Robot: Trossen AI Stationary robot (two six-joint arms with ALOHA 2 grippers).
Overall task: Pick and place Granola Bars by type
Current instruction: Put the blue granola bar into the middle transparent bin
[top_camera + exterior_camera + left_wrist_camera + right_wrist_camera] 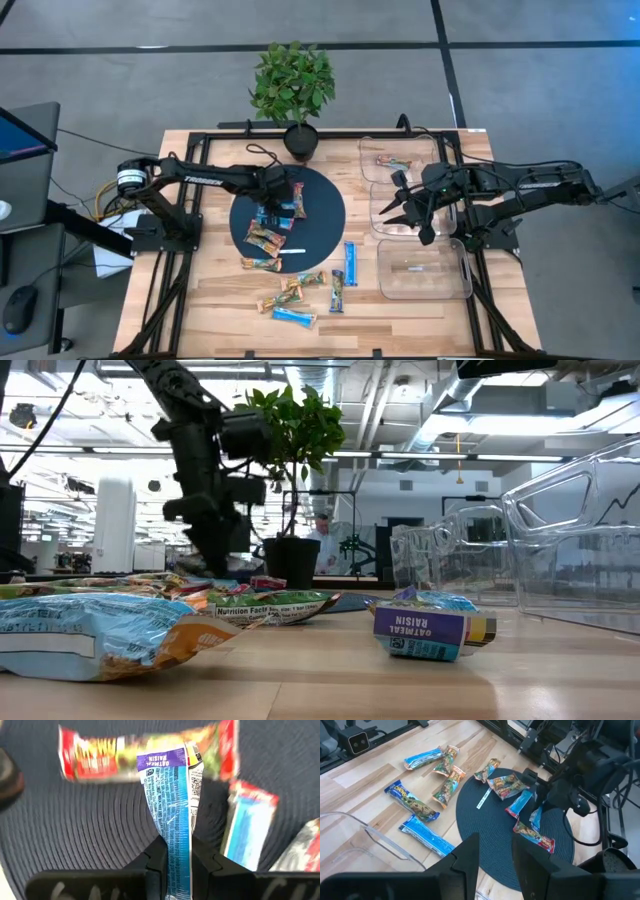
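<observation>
Granola bars in blue, red-orange and green-brown wrappers lie on a round dark mat (322, 222) and on the wood in front of it. Over the mat, my left gripper (277, 208) points steeply down, shut on a blue bar (172, 805) that carries a purple label. A red bar (100, 757) and another blue bar (247, 820) lie flat on the mat under it. At the right, my right gripper (405, 210) hangs above the clear containers, open, with nothing between its fingers (470, 857). My left gripper pinches the blue bar between its two fingers near its middle, coming from above and pointing steeply down. The bar lies across the fingers, its labelled end (162, 762) sticking out to the side. Whether that end clears the mat I cannot tell.
Three clear containers stand in a row at the right (425, 285); the far one holds one bar (393, 162). A potted plant (293, 90) stands behind the mat. Loose bars lie near the front edge (293, 317), and two blue ones lie between mat and containers (350, 250).
</observation>
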